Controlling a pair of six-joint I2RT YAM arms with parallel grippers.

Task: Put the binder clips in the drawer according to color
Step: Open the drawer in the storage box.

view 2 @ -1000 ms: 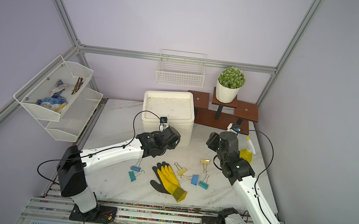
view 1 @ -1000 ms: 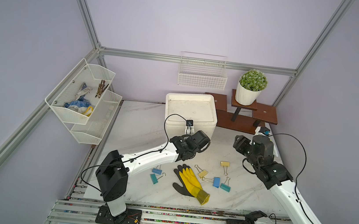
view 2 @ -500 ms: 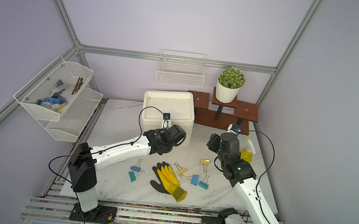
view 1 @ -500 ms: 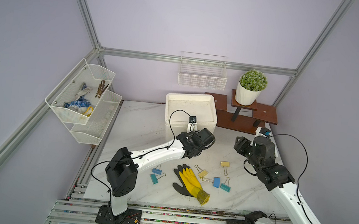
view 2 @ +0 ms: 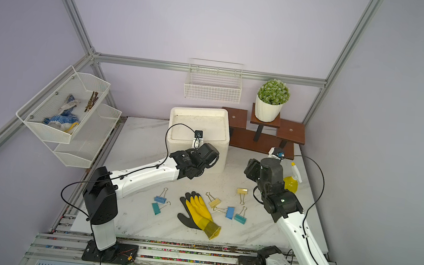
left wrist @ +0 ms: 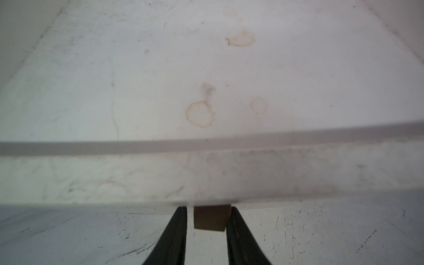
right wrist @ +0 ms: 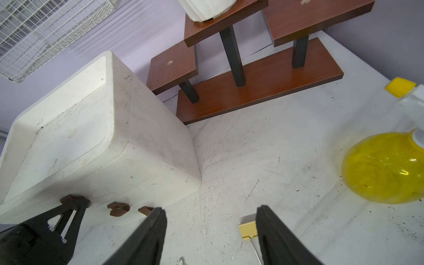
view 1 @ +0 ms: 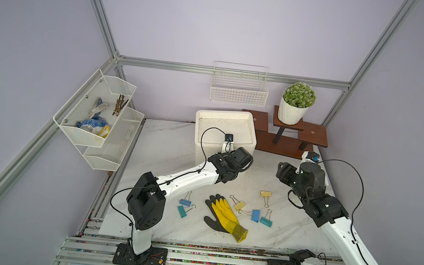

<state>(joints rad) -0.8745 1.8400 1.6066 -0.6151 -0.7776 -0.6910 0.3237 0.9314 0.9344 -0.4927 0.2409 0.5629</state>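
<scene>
Marble tabletop: binder clips, two yellow, two blue, two teal.

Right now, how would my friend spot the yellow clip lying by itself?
Find the yellow-and-black glove on the marble table. Past its fingertips, toward the right arm, lies a pale yellow binder clip. The other yellow clip sits beside the glove's fingers; this one lies apart.

Your arms: left arm and right arm, smooth white link shells | joints: boxy black housings | cables: thin black loops off each wrist | fingers: black, long, tapered.
</scene>
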